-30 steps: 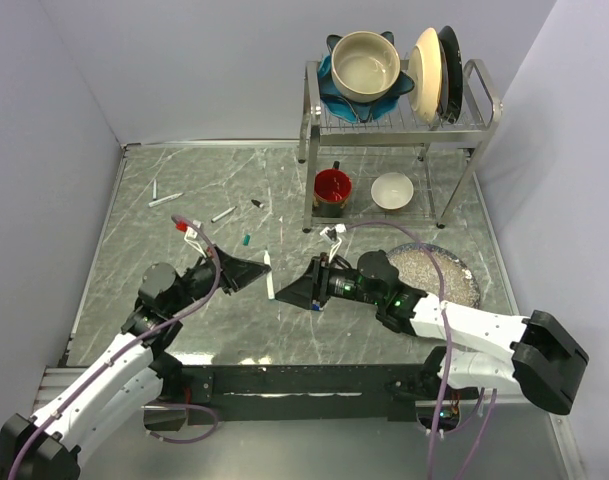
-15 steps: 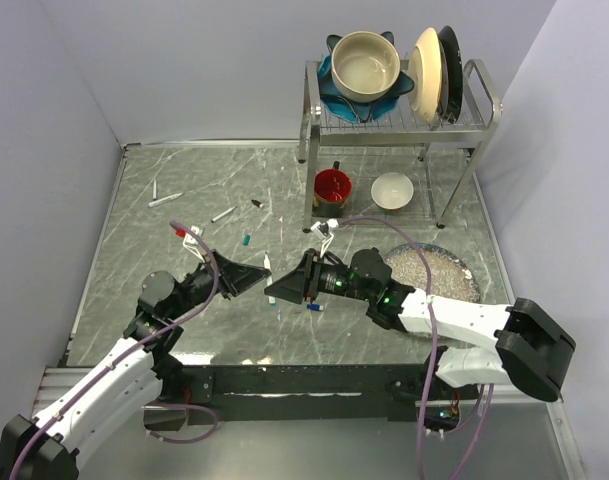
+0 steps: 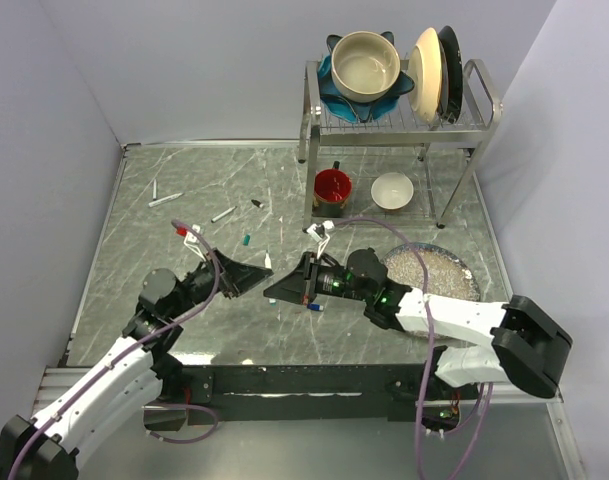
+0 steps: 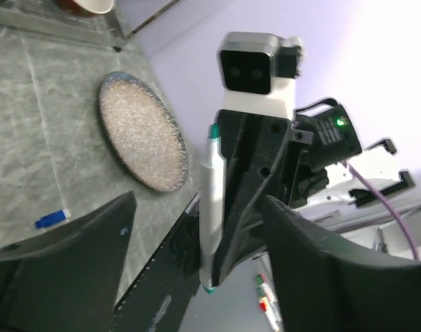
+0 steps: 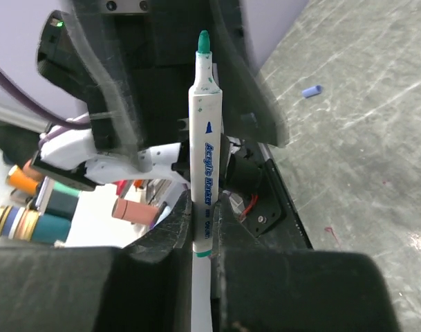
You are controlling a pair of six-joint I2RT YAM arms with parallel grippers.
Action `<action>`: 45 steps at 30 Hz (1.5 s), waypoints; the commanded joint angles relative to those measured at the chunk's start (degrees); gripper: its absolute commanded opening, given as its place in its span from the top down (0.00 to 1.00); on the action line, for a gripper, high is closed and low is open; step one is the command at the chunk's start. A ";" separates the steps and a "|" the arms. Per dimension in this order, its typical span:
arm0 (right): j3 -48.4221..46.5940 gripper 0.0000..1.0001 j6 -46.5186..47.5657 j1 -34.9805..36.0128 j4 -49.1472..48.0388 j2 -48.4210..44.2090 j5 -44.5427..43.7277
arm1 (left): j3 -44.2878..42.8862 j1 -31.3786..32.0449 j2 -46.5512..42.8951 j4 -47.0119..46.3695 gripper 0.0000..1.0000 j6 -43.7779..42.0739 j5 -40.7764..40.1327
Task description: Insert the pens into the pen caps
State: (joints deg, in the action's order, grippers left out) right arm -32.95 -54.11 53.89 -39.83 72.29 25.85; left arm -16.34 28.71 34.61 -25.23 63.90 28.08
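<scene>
A white pen (image 3: 270,263) with a green tip is held level between the two grippers at the table's middle front. My right gripper (image 3: 275,291) is shut on this pen (image 5: 205,152), its barrel pinched between the fingertips (image 5: 204,207). My left gripper (image 3: 264,273) is open, its jaws spread wide on either side of the pen (image 4: 211,207) without touching it. On the table lie a blue pen cap (image 3: 314,307), a teal cap (image 3: 247,240) and a black cap (image 3: 256,203). Three more pens (image 3: 165,199) (image 3: 223,214) lie at the back left.
A dish rack (image 3: 399,125) with bowls and plates stands at the back right, with a red cup (image 3: 333,188) and a white bowl (image 3: 392,190) beneath it. A speckled plate (image 3: 439,272) lies behind the right arm. Walls close the left and back.
My right gripper moved left and shut on the pen that the left gripper was holding. My left gripper then opened and let it go.
</scene>
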 commanded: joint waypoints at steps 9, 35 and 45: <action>2.09 1.00 11.55 -0.01 21.02 -24.20 -22.40 | -21.45 0.03 6.86 38.94 0.09 -13.27 -27.87; 5.44 1.00 20.09 0.08 32.01 -43.99 -25.76 | -45.88 -14.73 63.29 32.53 0.99 -17.75 -30.98; 5.18 1.00 20.44 -0.01 32.28 -43.81 -27.08 | -50.99 -14.82 72.96 32.44 0.99 -19.69 -26.76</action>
State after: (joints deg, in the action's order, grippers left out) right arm -26.96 -34.83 53.87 -6.63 28.75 0.25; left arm -65.08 13.89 106.98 9.06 46.09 -1.15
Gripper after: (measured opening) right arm 0.208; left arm 0.014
